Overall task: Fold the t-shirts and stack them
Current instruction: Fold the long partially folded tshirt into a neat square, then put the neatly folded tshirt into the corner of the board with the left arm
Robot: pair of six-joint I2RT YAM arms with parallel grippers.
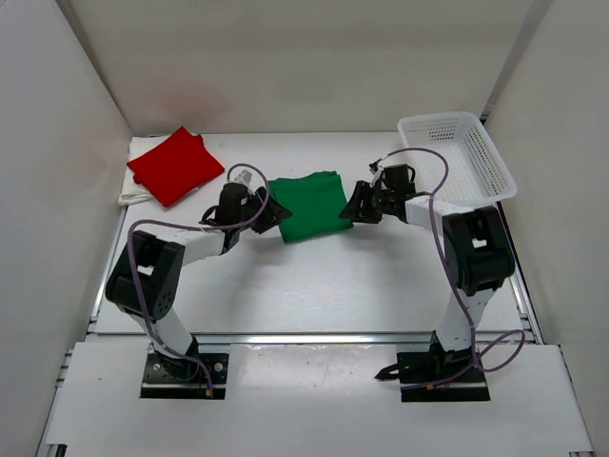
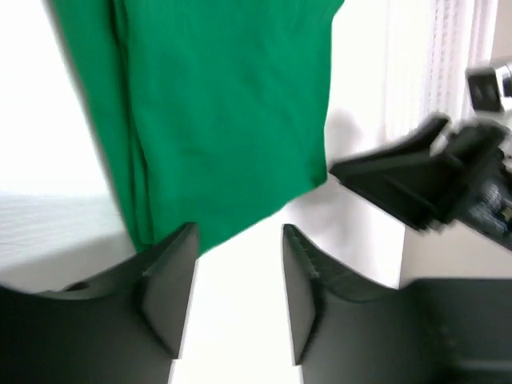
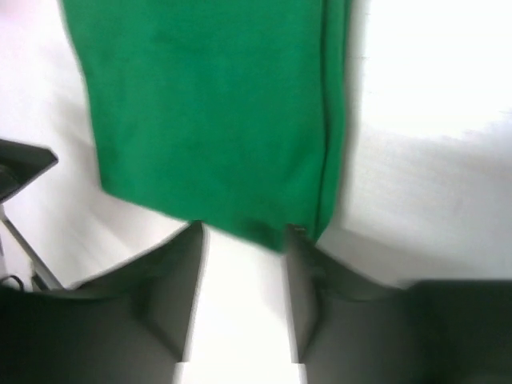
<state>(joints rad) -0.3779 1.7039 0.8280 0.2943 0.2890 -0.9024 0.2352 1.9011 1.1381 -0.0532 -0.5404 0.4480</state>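
On the white desk (image 1: 314, 286), both arms reach inward from their bases. Left arm (image 1: 152, 276): elbow folded low and out to the left, forearm angled right toward centre. Right arm (image 1: 476, 252): upright column, forearm bent left.

Mesh basket (image 1: 495, 176) at far right corner, well apart from the shirts.

Green shirt (image 1: 309, 205) folded, lying flat mid-desk between the two pincers. Red shirt (image 1: 176, 165) folded, far left, on top of the cream shirt (image 1: 133, 193), whose edges show beneath it.

Left pincer (image 2: 238, 232) at the green shirt's left edge: jaws parted, bare desk between them, cloth just at the tips, nothing gripped. Right pincer (image 3: 244, 228) at the opposite edge: jaws likewise parted, hem meeting the fingertips, no hold seen.
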